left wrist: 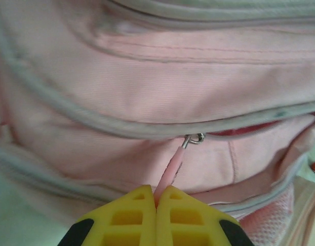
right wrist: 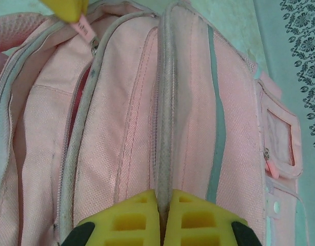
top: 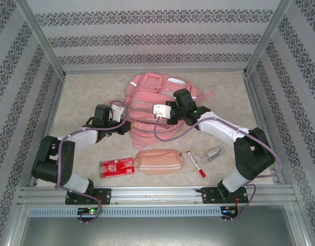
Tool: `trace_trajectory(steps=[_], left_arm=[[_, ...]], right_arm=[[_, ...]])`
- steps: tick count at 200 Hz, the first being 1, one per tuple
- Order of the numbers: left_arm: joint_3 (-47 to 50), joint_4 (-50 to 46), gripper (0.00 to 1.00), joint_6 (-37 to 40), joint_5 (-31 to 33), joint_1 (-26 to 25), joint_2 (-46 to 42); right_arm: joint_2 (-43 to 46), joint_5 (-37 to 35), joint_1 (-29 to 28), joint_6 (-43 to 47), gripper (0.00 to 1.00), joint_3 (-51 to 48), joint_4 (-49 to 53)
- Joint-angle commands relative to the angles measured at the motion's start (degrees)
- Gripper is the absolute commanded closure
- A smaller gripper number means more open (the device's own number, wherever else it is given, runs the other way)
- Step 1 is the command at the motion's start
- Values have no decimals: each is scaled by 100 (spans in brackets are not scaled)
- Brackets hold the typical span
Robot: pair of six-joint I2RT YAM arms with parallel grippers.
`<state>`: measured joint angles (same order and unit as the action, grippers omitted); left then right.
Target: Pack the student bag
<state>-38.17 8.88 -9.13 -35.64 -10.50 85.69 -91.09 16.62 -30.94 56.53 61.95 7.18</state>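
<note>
The pink student bag (top: 147, 95) lies at the middle back of the table. My left gripper (top: 128, 124) is at its left side, and in the left wrist view this gripper (left wrist: 156, 197) is shut on the pink zip pull (left wrist: 173, 166), which hangs from a metal slider (left wrist: 193, 139). Right of the slider the zip gapes slightly, showing red inside. My right gripper (top: 150, 111) reaches over the bag from the right. Up close, that gripper (right wrist: 165, 197) is shut on a grey piped seam (right wrist: 165, 128) of the bag (right wrist: 121, 128). A left fingertip (right wrist: 67, 7) shows at the top left.
Along the near table lie a red packet (top: 117, 167), a pink pencil pouch (top: 158, 160), a red-capped marker (top: 195, 164) and a small metal item (top: 214, 154). Patterned walls and a metal frame close in the table on three sides.
</note>
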Motion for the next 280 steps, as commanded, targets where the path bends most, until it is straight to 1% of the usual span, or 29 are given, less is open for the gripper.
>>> trace_trajectory(steps=[1, 22, 38, 43, 52, 56, 75, 89, 94, 112, 135, 172, 184, 192, 202, 217, 246, 268, 280], left_arm=[[41, 508, 100, -278, 705, 200, -164], [-37, 624, 100, -459, 148, 115, -93], [120, 1099, 100, -818, -111, -177, -59], [176, 1256, 100, -910, -158, -267, -76], [265, 1417, 100, -1027, -152, -461, -140], [307, 1465, 100, -1051, -138, -539, -175], [435, 1523, 100, -1041, 92, -840, -377], [460, 1521, 100, -1028, 144, -959, -464], [463, 1520, 100, -1025, 150, -987, -473], [468, 1475, 100, -1004, 171, -1023, -474], [469, 1445, 100, -1003, 195, -1034, -488], [495, 1289, 100, -932, 318, -1035, -600], [454, 1009, 100, -739, 411, -1039, -674], [372, 638, 100, -495, 576, -1042, -760], [288, 213, 100, -201, 853, -1033, -858], [262, -44, 100, 58, 1151, -1036, -957], [256, -100, 100, 139, 1165, -1024, -936], [272, -62, 100, 96, 1229, -1025, -880], [258, -34, 100, 95, 1203, -1028, -863]], right_arm=[[354, 65, 103, 353, 100, -97, 64], [329, 34, 175, 451, 100, -166, 97], [278, 135, 178, 345, 100, -163, 83], [248, 144, 163, 246, 93, -142, 67], [196, 173, 129, 125, 75, -127, 51], [184, 189, 111, 100, 70, -126, 62], [137, 167, -32, -38, 58, -194, -42], [56, 67, -208, -167, 46, -242, -240], [8, -34, -282, -228, 43, -232, -302], [-250, -300, -500, -438, 40, -111, -375], [-640, -743, -641, -686, 39, 152, -356], [-1019, -1355, -680, -562, 46, 259, -320], [-1042, -1454, -680, -542, 48, 230, -364], [-1027, -1411, -670, -581, 49, 223, -357], [-971, -1151, -635, -713, 49, 229, -299], [-900, -690, -550, -935, 48, 321, -61], [-856, -460, -537, -576, 43, 316, 264], [-888, -543, -618, -499, 41, 246, 208], [-946, -694, -734, -263, 38, 219, 217]])
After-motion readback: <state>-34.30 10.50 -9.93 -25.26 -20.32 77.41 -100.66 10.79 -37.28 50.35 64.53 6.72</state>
